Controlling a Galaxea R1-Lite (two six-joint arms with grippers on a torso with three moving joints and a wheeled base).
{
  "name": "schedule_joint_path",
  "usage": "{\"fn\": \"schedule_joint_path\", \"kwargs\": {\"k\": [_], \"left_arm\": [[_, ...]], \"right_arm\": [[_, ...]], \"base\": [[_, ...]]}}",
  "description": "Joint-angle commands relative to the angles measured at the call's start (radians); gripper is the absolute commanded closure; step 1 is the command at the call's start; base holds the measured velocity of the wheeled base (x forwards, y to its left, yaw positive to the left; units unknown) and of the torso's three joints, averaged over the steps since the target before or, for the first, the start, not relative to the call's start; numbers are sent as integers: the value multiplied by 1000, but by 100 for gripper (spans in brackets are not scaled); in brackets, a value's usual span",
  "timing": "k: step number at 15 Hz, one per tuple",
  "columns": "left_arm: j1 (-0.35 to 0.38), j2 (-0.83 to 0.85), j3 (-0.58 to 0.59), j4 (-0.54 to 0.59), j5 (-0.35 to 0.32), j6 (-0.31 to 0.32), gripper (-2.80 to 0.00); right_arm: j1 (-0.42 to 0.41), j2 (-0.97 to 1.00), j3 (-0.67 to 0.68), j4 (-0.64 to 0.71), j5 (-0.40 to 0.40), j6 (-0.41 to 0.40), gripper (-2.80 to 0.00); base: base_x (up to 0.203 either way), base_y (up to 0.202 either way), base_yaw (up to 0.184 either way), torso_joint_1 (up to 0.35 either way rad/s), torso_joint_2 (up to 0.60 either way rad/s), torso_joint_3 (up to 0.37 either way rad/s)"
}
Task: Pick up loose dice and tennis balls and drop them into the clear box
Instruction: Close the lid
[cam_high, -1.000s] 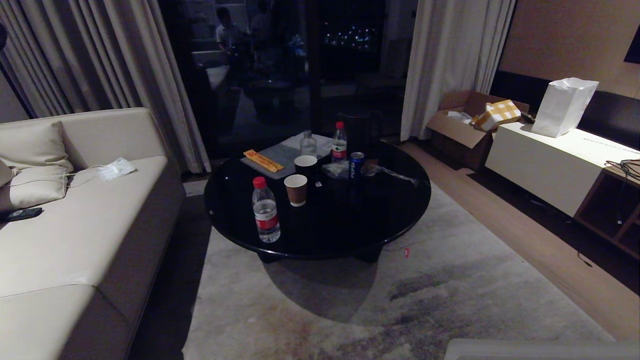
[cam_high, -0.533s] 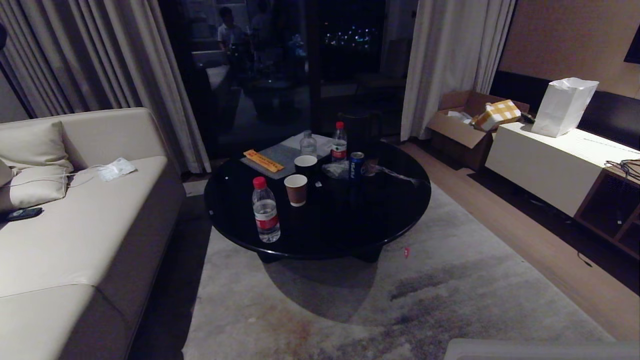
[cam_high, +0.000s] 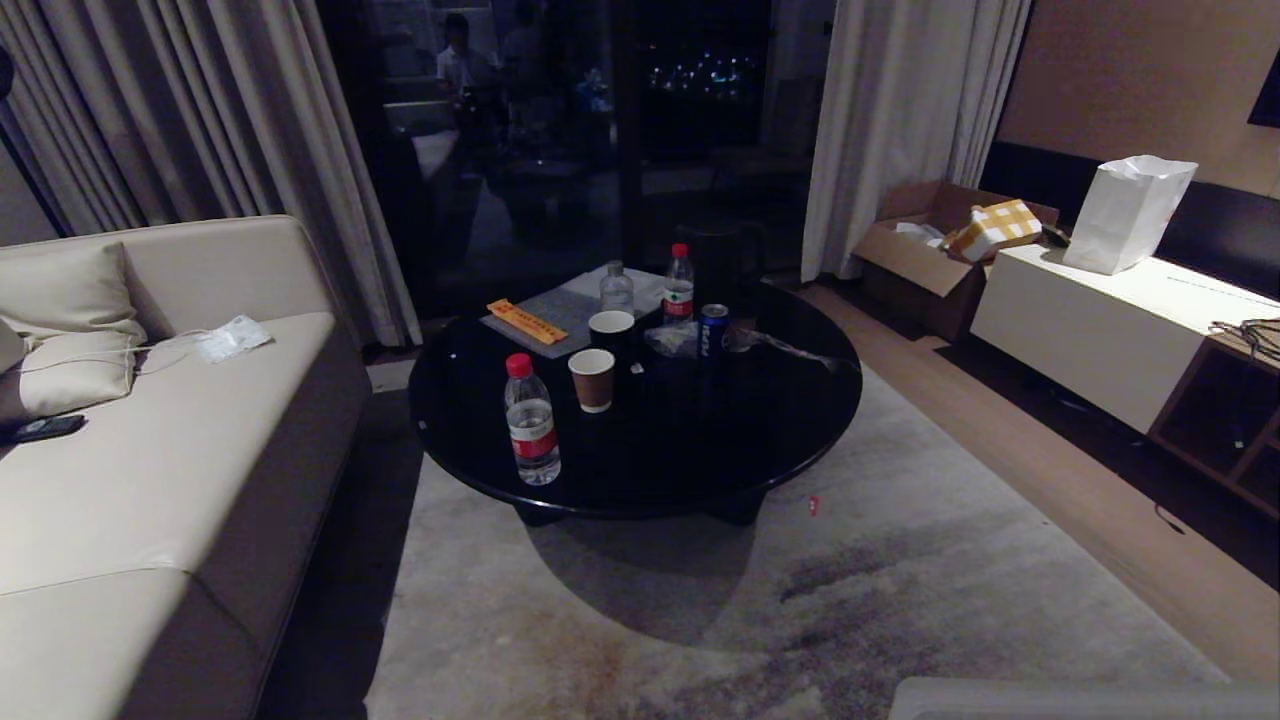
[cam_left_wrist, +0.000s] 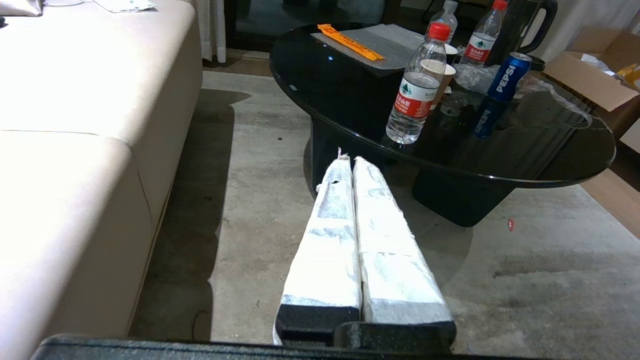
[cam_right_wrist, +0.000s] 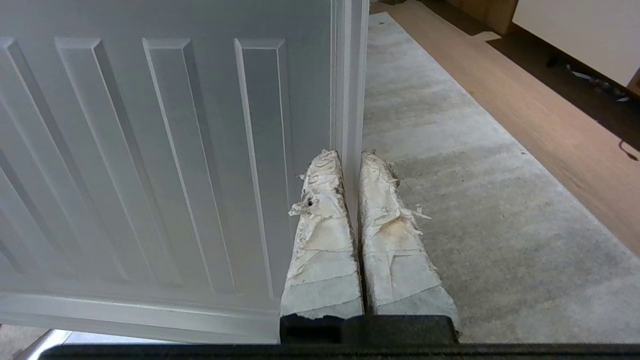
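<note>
Beige sofa (cam_high: 150, 470) runs down the left side. Grey rug (cam_high: 900, 600) covers the floor w/ a round black table (cam_high: 700, 450) on it. White cabinet (cam_high: 1090, 330) stands along the right wall, well apart from the table.

Ribbed whitish lid (cam_right_wrist: 150, 150) hangs upright over the rug, at the robot's right. Right claw (cam_right_wrist: 350, 157) is closed down tight on the lid's rim; the edge runs btwn its two taped fingers. Left claw (cam_left_wrist: 350, 161) is high over the rug btwn sofa and table, pads pressed together, holding nothing.

Open carton (cam_high: 915, 255) sits on the floor past the cabinet; white bag (cam_high: 1125, 215) on the cabinet top. On the table: water bottle (cam_high: 532, 425) near the front-left edge, brown cup (cam_high: 592, 380) just behind it, blue can (cam_high: 713, 328) further back. Small red scrap (cam_high: 813, 505) on the rug just by the table's right foot.

Dice, balls, clear box: can't tell where, not in any view.
</note>
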Motion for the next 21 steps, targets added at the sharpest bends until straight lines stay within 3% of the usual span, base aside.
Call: {"fn": "schedule_joint_path", "kwargs": {"k": [1,12,21], "left_arm": [[0,0,1,-1,1,-1,0],[0,1,2,0,1,-3,0],[0,2,2,0,1,-3,0]], "right_arm": [[0,2,0,1,0,0,0],[0,2,0,1,0,0,0],[1,2,0,1,0,-5,0]], "base": [[0,0,0,0,0,0],[-8,0,0,0,0,1],[-180,0,0,5,2,3]]}}
